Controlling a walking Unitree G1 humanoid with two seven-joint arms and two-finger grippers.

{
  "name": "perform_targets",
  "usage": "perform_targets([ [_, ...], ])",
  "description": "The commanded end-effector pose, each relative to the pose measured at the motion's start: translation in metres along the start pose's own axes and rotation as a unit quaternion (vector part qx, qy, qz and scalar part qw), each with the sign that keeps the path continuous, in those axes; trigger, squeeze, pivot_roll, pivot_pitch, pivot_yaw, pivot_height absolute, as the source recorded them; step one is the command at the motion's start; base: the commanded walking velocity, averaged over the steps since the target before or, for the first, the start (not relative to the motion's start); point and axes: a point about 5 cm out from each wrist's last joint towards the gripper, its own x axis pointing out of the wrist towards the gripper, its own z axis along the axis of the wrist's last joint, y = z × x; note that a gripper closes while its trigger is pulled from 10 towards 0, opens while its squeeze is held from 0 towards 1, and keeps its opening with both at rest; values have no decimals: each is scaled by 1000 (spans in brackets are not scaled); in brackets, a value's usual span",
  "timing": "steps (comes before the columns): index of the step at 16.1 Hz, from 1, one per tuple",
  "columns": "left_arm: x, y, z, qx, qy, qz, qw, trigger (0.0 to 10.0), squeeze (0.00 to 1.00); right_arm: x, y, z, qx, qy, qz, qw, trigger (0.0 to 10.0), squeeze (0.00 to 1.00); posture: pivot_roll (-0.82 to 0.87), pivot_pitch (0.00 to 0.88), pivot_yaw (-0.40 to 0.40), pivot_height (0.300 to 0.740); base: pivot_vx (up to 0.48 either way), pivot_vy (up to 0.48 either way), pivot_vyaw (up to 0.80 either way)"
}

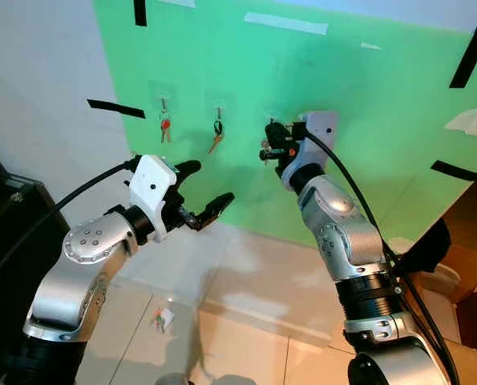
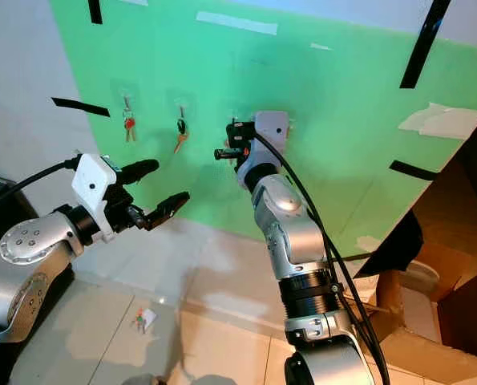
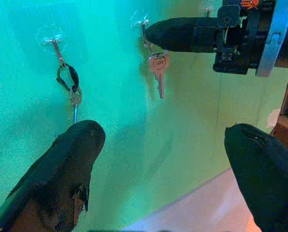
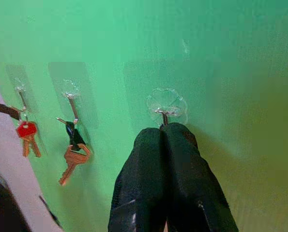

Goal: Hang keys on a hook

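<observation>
Here the right gripper point(image 4: 165, 133) is raised against the green panel point(image 1: 366, 120) on the wall, its two black fingers pressed together with no gap, their tips just below the clear suction-cup hook point(image 4: 166, 107) at the right end of the row of three. Whether a key ring is pinched between those closed tips cannot be told from the right wrist view; in the left eye view a small dark and orange cluster point(image 1: 266, 147) sits at the fingertips beside the hook. The middle hook point(image 4: 70, 92) carries a black fob with an orange key point(image 4: 72, 159) hanging free. The left hook point(image 4: 21, 91), nearest the panel's left edge, carries a red-headed key set point(image 4: 27, 135). The left gripper point(image 1: 202, 196) is held in the air in front of the panel's lower left part, below the middle hook and apart from the wall, its jaws spread wide and holding nothing. On the tiled floor point(image 1: 246, 321) below the left arm lies a small white tag with a bit of red and green point(image 1: 161, 318). Black tape strips point(image 1: 114, 108) cross the panel's edges.
</observation>
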Motion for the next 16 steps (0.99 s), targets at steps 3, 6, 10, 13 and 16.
perform_targets([
  [3,2,1,1,12,2,-1,1000,10000,0,-3,-14,-18,-6,35,-36,999,10000,0,59,0,-30,740,0,0,0],
  [6,2,0,1,13,3,-2,1000,10000,0,-3,-13,-20,-5,38,-31,999,10000,0,61,0,-29,740,0,0,0],
  [10,2,0,1,12,2,-6,1000,10000,0,-4,-11,-24,3,51,-16,999,10000,1000,60,0,-27,740,0,0,0],
  [13,3,-1,1,12,2,-7,1000,10000,0,-4,-12,-24,4,49,-23,999,10000,1000,60,0,-27,740,0,0,0],
  [16,2,-1,1,11,3,-6,1000,10000,0,-5,-14,-22,7,44,-24,999,10000,1000,60,0,-30,740,0,0,0],
])
